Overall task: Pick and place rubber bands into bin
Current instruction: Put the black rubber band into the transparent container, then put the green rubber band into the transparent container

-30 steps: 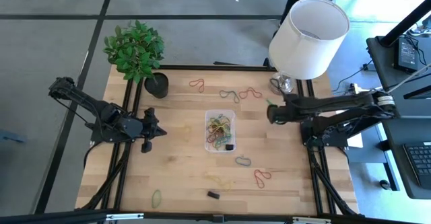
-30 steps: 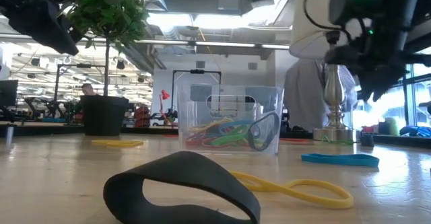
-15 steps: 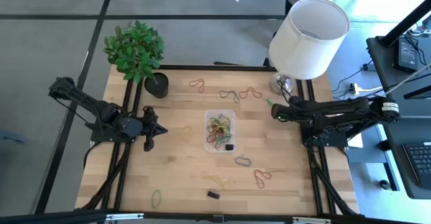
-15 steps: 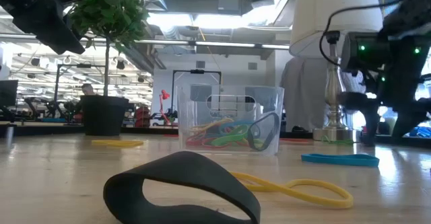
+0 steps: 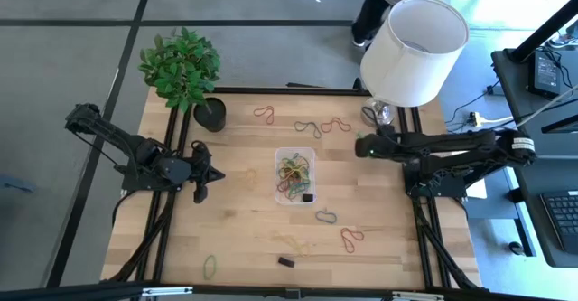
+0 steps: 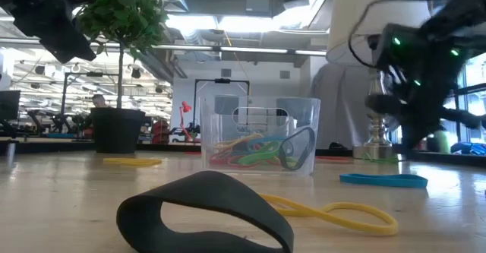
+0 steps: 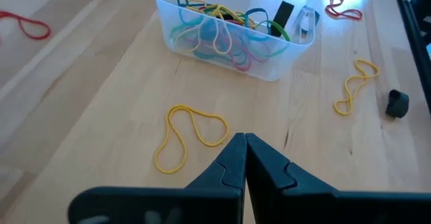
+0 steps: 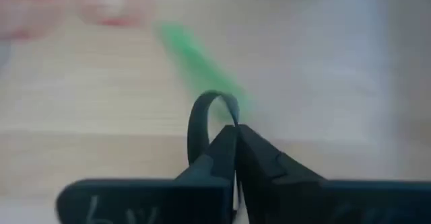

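A: Report lighting from overhead.

B: My table (image 5: 244, 238) is evenly lit and sharp; shadows beneath my arms are soft. Strong daylight burns out the upper right corner beside the lamp shade (image 5: 414, 37).

A: And at table height?

B: Backlit. Ceiling lights (image 6: 205, 23) glare, and the near black band (image 6: 203, 211) is dark and soft-focused. My right arm (image 6: 425, 63) smears with motion.

A: Wrist cameras?

B: Left is bright and crisp. Right is heavily blurred; the green band (image 8: 199, 66) streaks.
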